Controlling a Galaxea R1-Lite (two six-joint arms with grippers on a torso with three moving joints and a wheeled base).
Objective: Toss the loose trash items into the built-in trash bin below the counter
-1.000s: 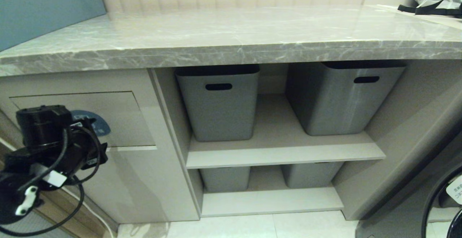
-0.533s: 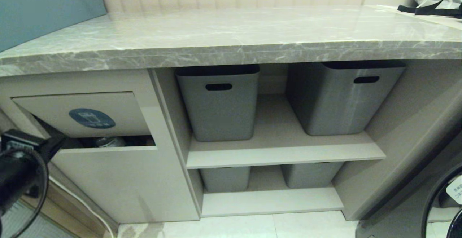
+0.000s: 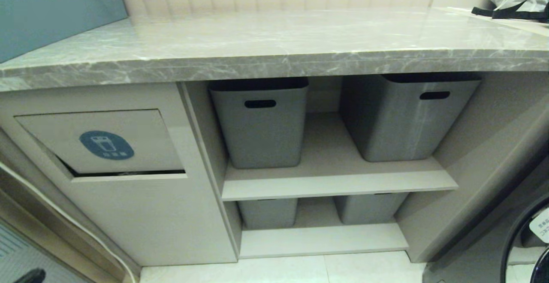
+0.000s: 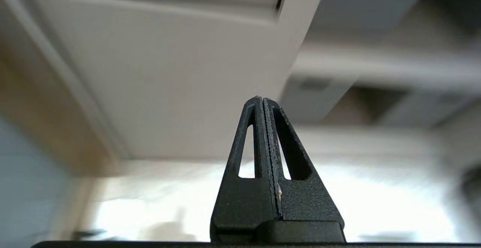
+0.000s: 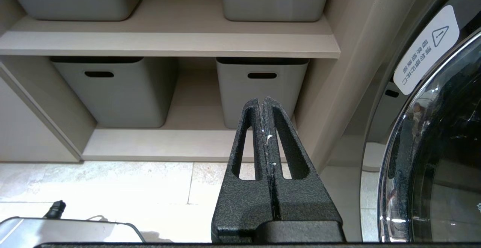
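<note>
The built-in trash bin's flap (image 3: 106,145), beige with a round blue icon, sits in the cabinet front under the grey marble counter (image 3: 274,38). A thin dark gap shows along the flap's lower edge. No loose trash items are in view on the counter or in either gripper. My left gripper (image 4: 259,98) is shut and empty, low down, pointing at the plain cabinet front (image 4: 169,71) below the flap. Only a dark bit of that arm (image 3: 30,276) shows in the head view. My right gripper (image 5: 262,99) is shut and empty, parked low facing the lower shelf.
Two grey tubs (image 3: 259,122) (image 3: 407,115) stand on the upper shelf, and two more (image 5: 112,90) (image 5: 259,90) on the lower one. A washing machine door (image 5: 432,146) is at the right. A teal board (image 3: 51,8) leans at the counter's back left. A white cable (image 3: 64,218) runs down the left.
My left arm has pulled back from the flap, down and out of the head view's lower left. The flap tilted open, then swung back to nearly shut.
</note>
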